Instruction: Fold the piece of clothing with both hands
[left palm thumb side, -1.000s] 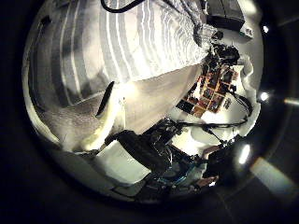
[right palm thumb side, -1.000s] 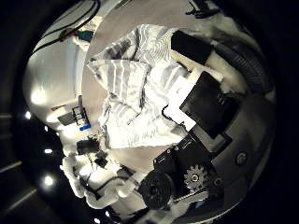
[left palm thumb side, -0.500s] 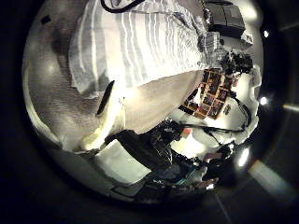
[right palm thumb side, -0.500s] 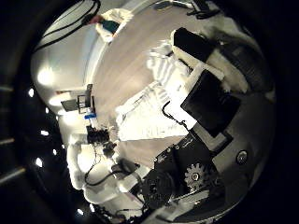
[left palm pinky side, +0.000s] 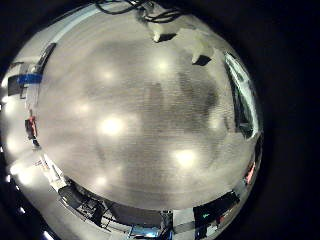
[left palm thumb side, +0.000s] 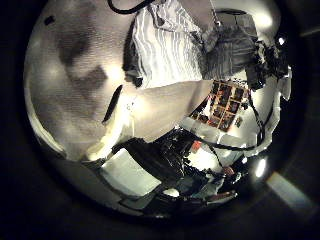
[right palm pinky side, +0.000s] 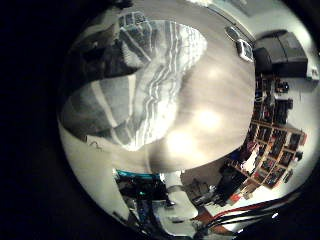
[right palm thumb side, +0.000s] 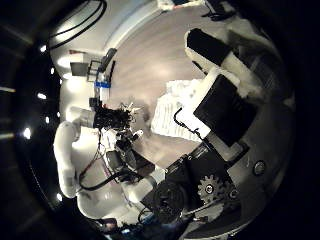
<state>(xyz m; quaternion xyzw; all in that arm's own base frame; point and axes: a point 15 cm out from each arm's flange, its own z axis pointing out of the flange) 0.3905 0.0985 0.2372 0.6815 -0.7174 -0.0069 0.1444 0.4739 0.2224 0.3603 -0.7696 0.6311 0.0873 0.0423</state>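
Left little finger side palm view: you get mostly bare table (left palm pinky side: 140, 120) with bright light spots. No clothing shows here, just two of the left hand's fingertips at the top.

Left thumb side palm view: the striped garment (left palm thumb side: 170, 45) lies bunched on the table (left palm thumb side: 70, 60), well apart from this palm. One end of it is lifted and gathered at the right hand (left palm thumb side: 250, 55), which sits at the garment's far edge on its white arm. The left hand (left palm thumb side: 150, 165) shows only as black and white parts along the view's edge, a pale finger (left palm thumb side: 112, 112) sticking out over the table. It holds nothing you can see; fingers look relaxed, not curled.

Right little finger side palm view: the garment (right palm pinky side: 150, 80) fills much of the frame, so it's close to this palm. Stripes run in folds, the cloth drapes down toward the table (right palm pinky side: 205, 110). You can't tell the grip from here.

Right thumb side palm view: the right hand's (right palm thumb side: 225, 95) black and white fingers curl in over a small bunch of striped cloth (right palm thumb side: 180, 100), pinching it against the palm. Below it, bare table (right palm thumb side: 150, 60). The other arm (right palm thumb side: 75, 150) and its dark hand (right palm thumb side: 118, 118) sit across the table, apart from the cloth.
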